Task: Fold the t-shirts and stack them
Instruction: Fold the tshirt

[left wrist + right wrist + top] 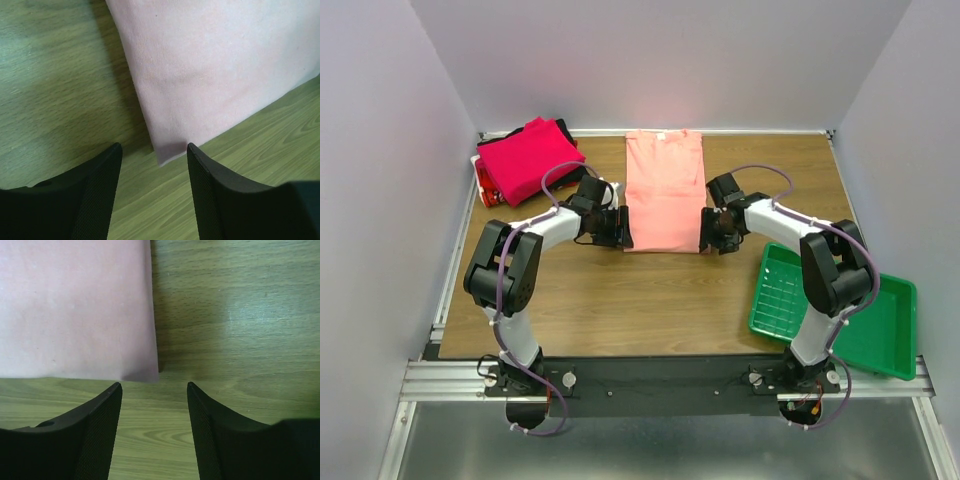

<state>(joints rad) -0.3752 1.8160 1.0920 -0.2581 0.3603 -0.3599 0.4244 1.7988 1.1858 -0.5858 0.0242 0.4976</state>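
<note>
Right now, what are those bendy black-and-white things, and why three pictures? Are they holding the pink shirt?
They are a robot's left arm and right arm, bolted at the near edge of a wooden table. Each ends in a two-finger claw called a gripper. The big picture comes from a camera above and behind the arms. The other two come from small cameras on the wrists; the black shapes at the bottom are the claws' own fingers. On the table lie a salmon-pink t-shirt, flat in the middle, a pile of folded shirts at the far left, and a green tray at the near right. The left gripper and right gripper sit at the pink shirt's two near corners, both open. Nothing is held.
</note>
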